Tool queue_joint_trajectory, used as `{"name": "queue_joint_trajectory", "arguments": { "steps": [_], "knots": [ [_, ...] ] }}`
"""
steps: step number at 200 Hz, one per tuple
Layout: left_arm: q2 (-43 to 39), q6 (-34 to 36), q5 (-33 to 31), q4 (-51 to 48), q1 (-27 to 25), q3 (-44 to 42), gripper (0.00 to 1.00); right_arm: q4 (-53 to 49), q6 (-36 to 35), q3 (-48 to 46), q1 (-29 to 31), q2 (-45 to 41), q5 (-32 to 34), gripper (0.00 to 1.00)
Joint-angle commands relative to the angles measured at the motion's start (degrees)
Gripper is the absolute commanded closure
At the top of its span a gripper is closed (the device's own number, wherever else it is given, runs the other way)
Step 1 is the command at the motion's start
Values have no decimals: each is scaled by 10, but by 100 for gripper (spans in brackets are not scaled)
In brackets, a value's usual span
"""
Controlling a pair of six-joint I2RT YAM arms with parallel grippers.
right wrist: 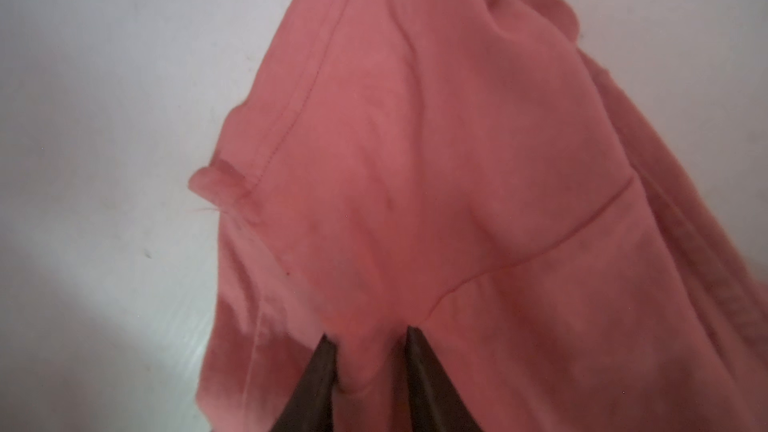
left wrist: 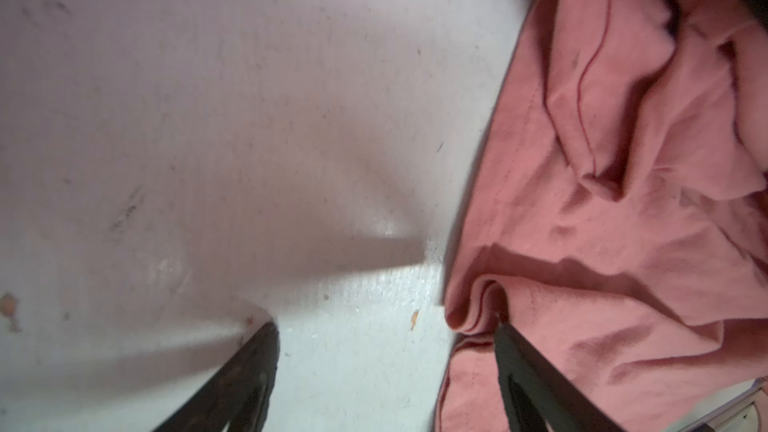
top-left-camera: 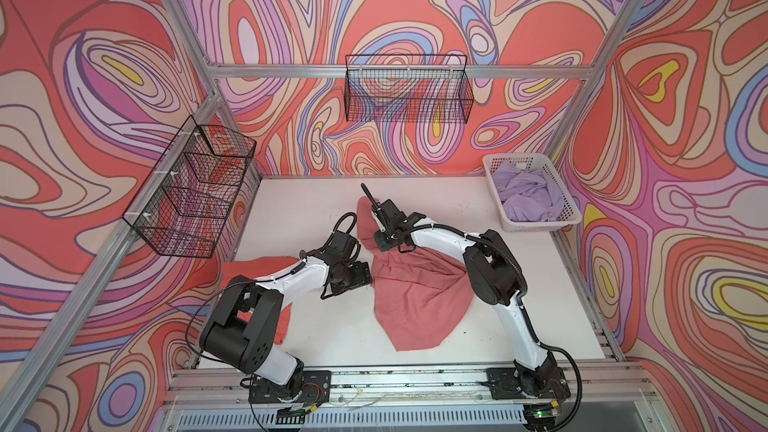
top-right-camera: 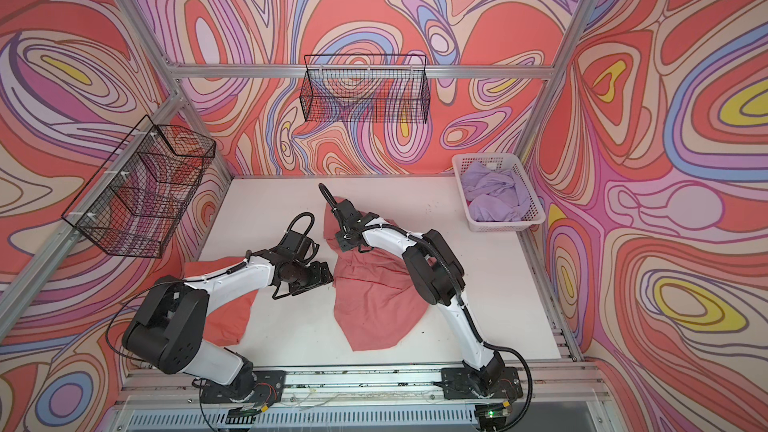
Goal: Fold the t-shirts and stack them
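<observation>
The right hand (right wrist: 368,338) pinches the crumpled dusty salmon-pink cotton t-shirt (top-left-camera: 415,297) mid-way across the white table (top-left-camera: 299,209); the left hand (left wrist: 385,326), spread, straddles its edge. Next, likely: close left, pull flat.

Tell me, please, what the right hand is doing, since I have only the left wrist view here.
Observer: The right hand is closed on a fold of the salmon-pink shirt.
Operator: Thank you. Is another shirt laid out nearby?
Observer: Yes, an orange-coral shirt lies at the left of the table, partly under the left arm.
Operator: Is any shirt waiting elsewhere?
Observer: A lavender shirt sits crumpled in the white basket at the far right corner.
</observation>
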Motion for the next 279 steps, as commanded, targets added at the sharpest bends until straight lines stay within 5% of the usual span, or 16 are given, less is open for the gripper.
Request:
{"name": "queue_joint_trajectory", "arguments": {
  "steps": [1, 19, 74, 131, 154, 175, 224, 258, 279],
  "knots": [
    [-18, -20, 17, 16, -6, -23, 18, 37, 11, -2, 1, -13, 33, 90],
    [-22, -18, 25, 24, -6, -28, 18, 59, 21, -11, -5, -43, 49, 100],
    [-9, -7, 46, 37, -6, -23, 18, 94, 33, -19, -74, -152, 87, 100],
    [-6, -1, 51, 29, -8, -18, 20, 109, 56, -55, -204, -131, 155, 100],
    [1, 7, 53, 20, -10, -8, 20, 56, 60, 1, -223, -68, 131, 61],
    [8, 15, 54, 11, -14, 3, 20, 84, 68, -38, -216, -96, 106, 40],
    [70, 34, 55, 22, -18, 60, 20, 70, 88, -137, -176, -215, 66, 33],
    [132, 53, 48, -5, -38, 112, 38, 48, 110, -238, -137, -321, 67, 33],
    [160, 54, 39, -5, -41, 127, 68, 34, 133, -304, -119, -376, 70, 33]
  ]
}}
